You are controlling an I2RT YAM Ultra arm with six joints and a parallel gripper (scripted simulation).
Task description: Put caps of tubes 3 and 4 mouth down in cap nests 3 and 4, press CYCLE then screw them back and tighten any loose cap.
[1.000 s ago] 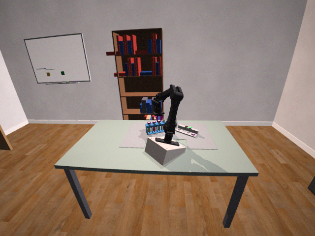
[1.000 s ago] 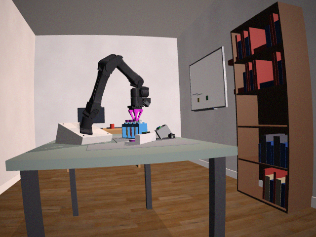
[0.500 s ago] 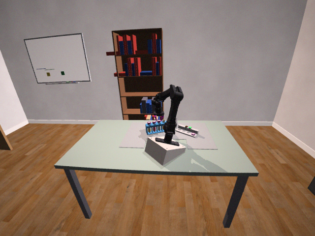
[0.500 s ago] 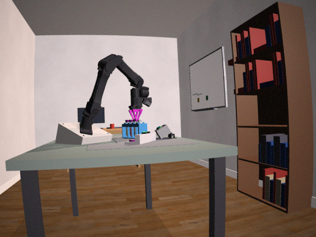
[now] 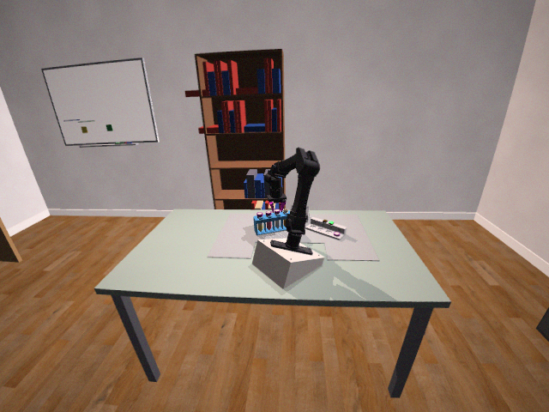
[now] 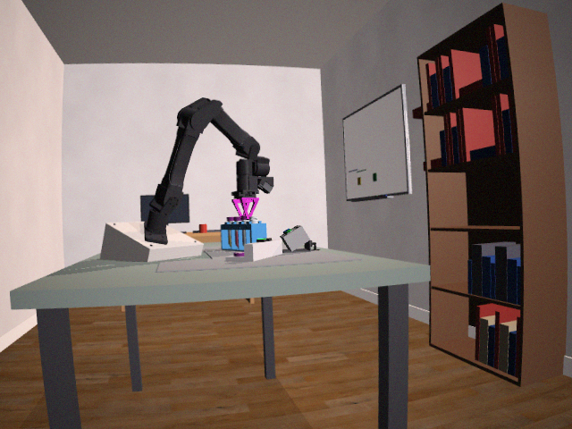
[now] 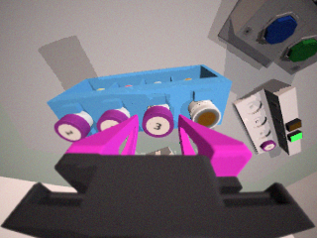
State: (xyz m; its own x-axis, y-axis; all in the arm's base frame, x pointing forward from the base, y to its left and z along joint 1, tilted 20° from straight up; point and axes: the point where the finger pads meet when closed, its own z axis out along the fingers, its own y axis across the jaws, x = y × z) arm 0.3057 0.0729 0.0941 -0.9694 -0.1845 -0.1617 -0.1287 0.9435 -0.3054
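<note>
The blue decapping station (image 7: 144,94) holds several tubes. Purple caps 1 (image 7: 72,128), 2 (image 7: 111,120) and 3 (image 7: 158,121) sit on their tubes. Tube 4 (image 7: 205,113) stands uncapped. My gripper (image 7: 158,119) is right above the station, with its pink fingers on either side of cap 3 and a small gap on each side, so it is open. A purple cap (image 7: 267,145) lies in the end nest of the white cap tray (image 7: 263,124). The green lamp (image 7: 295,137) is lit and the amber lamp (image 7: 293,124) is dark.
The small desk carries the blue CYCLE key (image 7: 278,29) and the green READY key (image 7: 303,51) beyond the tray. The arm's white base block (image 5: 286,263) stands in front of the station (image 5: 270,221). The station also shows in the exterior view (image 6: 243,234).
</note>
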